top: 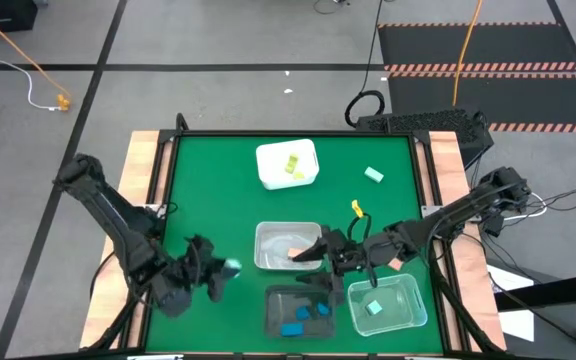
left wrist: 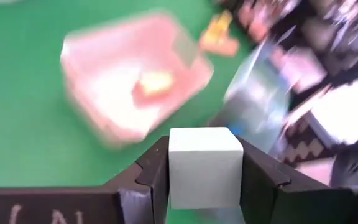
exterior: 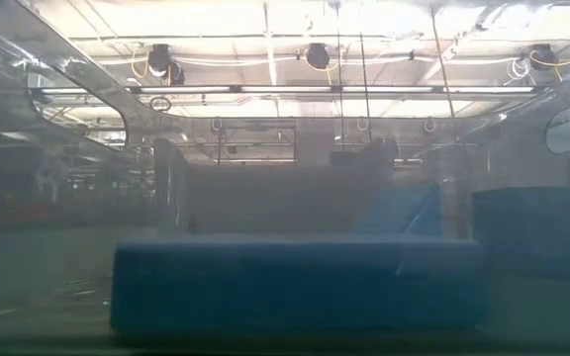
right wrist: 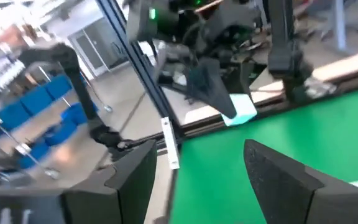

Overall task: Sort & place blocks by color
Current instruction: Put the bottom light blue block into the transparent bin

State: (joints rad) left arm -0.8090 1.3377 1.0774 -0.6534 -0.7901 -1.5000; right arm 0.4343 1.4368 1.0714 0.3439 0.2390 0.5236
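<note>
My left gripper [top: 223,270] is near the table's near left part, shut on a mint green cube [top: 232,268], which shows in the left wrist view [left wrist: 205,167]. My right gripper [top: 313,250] is open over the right side of a clear tub [top: 268,232] that holds a salmon block [top: 296,251]; its fingers touch nothing [right wrist: 197,155]. A white tub [top: 268,175] holds yellow blocks [top: 293,165]. A dark tub [top: 273,300] holds blue blocks [top: 298,320]. Another clear tub [top: 408,315] holds a mint block [top: 373,307]. A mint block [top: 373,175] lies loose on the table. My left gripper pinches the mint cube between its two fingers [left wrist: 151,171], one on each opposite side face [left wrist: 176,168]. The cube's front face sticks out past the fingertips. In the right wrist view the cube [right wrist: 241,111] is lifted clear of the table, the fingers slanting down onto it.
The three near tubs stand close together. A salmon block [top: 396,264] lies beside the right arm. The low view looks through a tub wall at blue blocks [exterior: 295,282]. Bare green surface [top: 208,190] lies to the far left.
</note>
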